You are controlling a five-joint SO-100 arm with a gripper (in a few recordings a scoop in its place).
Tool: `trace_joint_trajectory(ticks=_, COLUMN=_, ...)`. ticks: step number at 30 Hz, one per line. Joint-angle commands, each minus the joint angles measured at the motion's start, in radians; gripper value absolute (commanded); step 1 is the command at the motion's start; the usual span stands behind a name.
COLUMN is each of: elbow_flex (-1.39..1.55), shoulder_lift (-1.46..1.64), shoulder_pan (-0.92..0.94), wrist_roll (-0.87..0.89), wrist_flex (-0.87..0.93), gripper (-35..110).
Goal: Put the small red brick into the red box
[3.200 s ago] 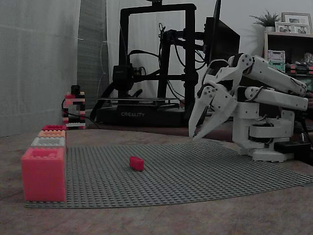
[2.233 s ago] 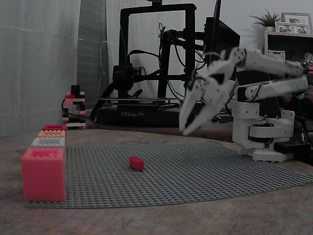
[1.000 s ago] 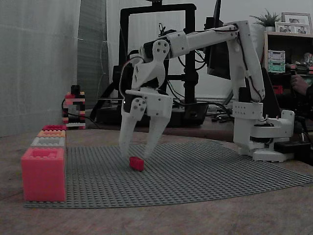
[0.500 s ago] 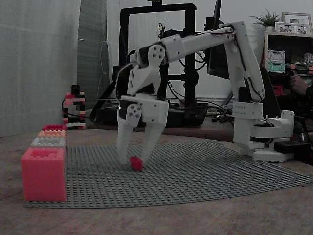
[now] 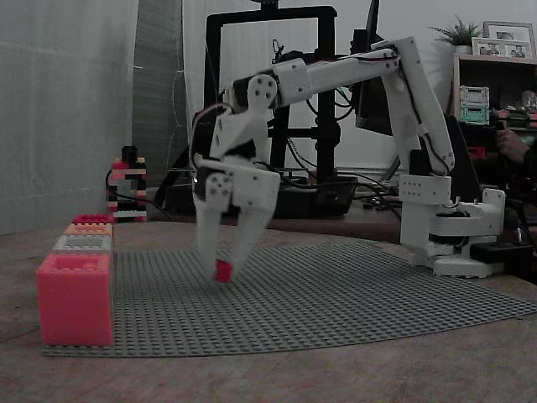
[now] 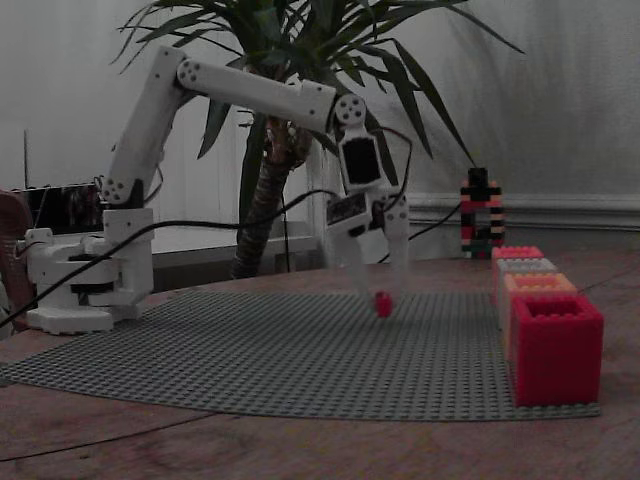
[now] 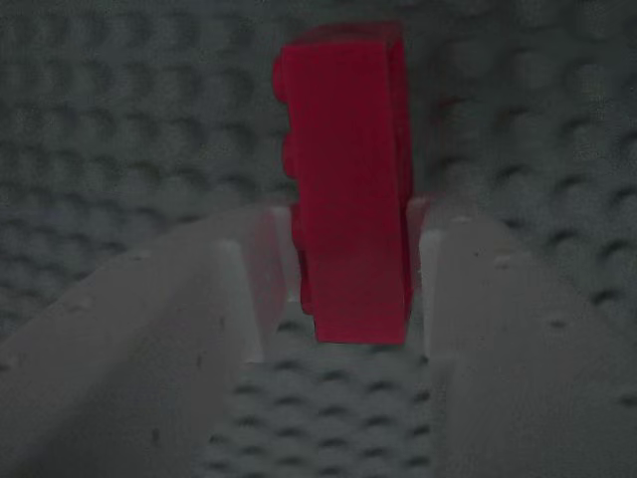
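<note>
red brick (image 7: 348, 184), studs sideways, pinched between jaws

In the middle of the frame the white arm's tool (image 6: 378, 293) is pointing straight down, pinching the small red brick (image 6: 383, 305) between its tips, right at the grey studded mat (image 6: 250, 350). The red box (image 6: 555, 345) is sitting at lower right, well apart, on the mat's edge.
</note>
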Motion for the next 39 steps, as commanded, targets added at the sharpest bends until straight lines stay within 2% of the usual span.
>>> trace_joint_trajectory(ticks=1, elbow_flex=-0.206, shoulder_lift=0.069, shoulder_pan=0.025, wrist_roll=0.066, wrist_flex=-0.006, gripper=0)
trace_joint_trajectory(ticks=9, elbow_flex=-0.511, shoulder_lift=0.040, shoulder_pan=0.268, wrist_roll=0.192, wrist_flex=-0.081, gripper=0)
trace_joint_trajectory(ticks=19, elbow_flex=-0.571, shoulder_lift=-0.152, shoulder_pan=0.568, wrist_roll=0.080, wrist_flex=-0.410, gripper=0)
trace_joint_trajectory(ticks=39, elbow_flex=-0.620, shoulder_lift=-0.311, shoulder_pan=0.525, wrist_roll=0.025, wrist_flex=-0.512, gripper=1)
